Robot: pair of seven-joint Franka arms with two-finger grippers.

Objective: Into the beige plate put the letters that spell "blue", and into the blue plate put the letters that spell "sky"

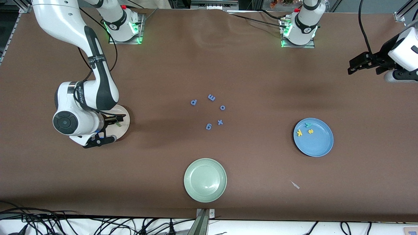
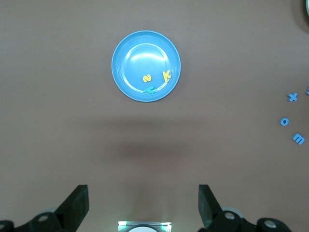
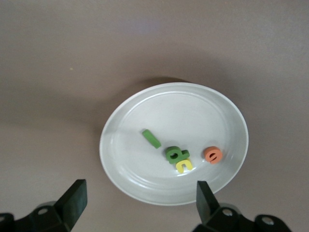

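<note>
Cream-beige plate (image 3: 174, 142) now holds the green b (image 3: 172, 154), the bar l (image 3: 151, 138), the yellow u (image 3: 184, 164) and the orange e (image 3: 213, 154), directly under the right gripper (image 3: 137, 200), whose jaws hang spread and empty; u seems to overlap b, though that is hard to judge. Yellow s (image 2: 147, 78), k (image 2: 166, 75) and teal y (image 2: 149, 89) lie in the blue plate (image 2: 130, 48). Off at its own end of the table, the left gripper (image 2: 143, 205) waits, released.

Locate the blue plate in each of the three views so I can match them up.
Front view: the blue plate lies toward the left arm's end of the table, holding three letters.
Left wrist view: it shows ahead of the open left gripper, same three letters inside.
Right wrist view: not in it.
Shared landmark: the periwinkle x.
</note>
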